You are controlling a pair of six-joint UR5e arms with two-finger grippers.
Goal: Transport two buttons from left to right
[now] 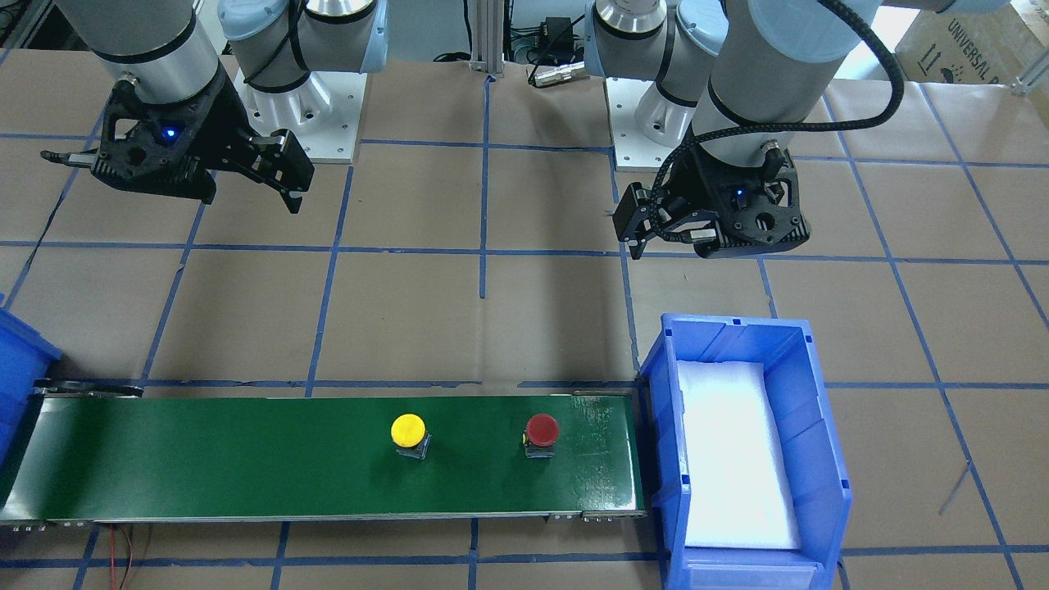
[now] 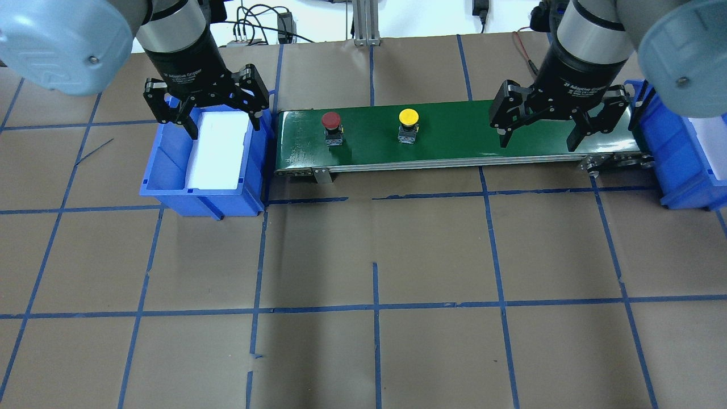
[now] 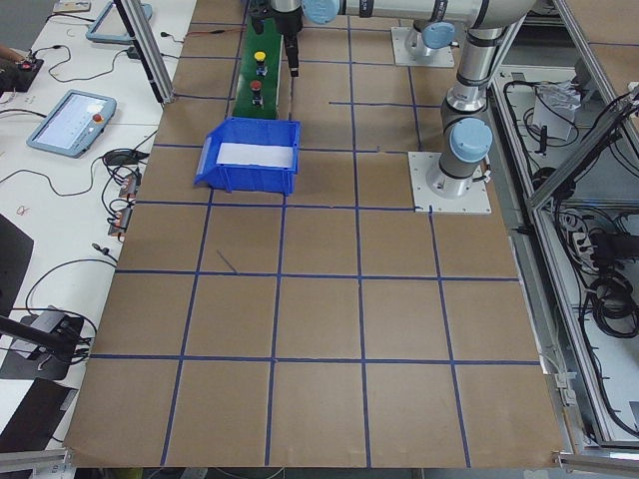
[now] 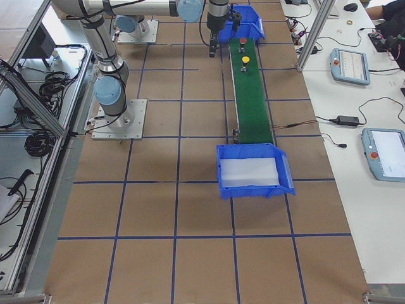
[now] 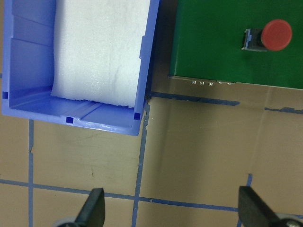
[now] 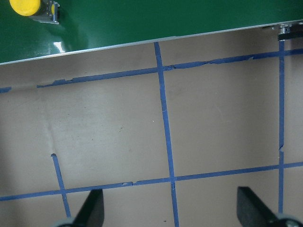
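Observation:
Two buttons stand apart on the green conveyor belt (image 2: 454, 136). The red button (image 2: 331, 121) is near the belt's left end and the yellow button (image 2: 408, 117) near its middle. Both also show from the front as the red button (image 1: 542, 430) and the yellow button (image 1: 408, 430). My left gripper (image 2: 224, 128) hangs open and empty, high by the left blue bin (image 2: 164, 193). In the left wrist view the red button (image 5: 274, 35) sits at the top right. My right gripper (image 2: 538, 142) hangs open and empty over the table beside the belt's right part. The yellow button (image 6: 26, 5) shows at the right wrist view's top left corner.
The left blue bin (image 1: 664, 369) holds a white foam pad and touches the belt's left end. A second blue bin (image 2: 670, 147) stands at the belt's right end. Brown paper with blue tape lines covers the table (image 2: 375, 255). Cables and the arm bases lie at the back.

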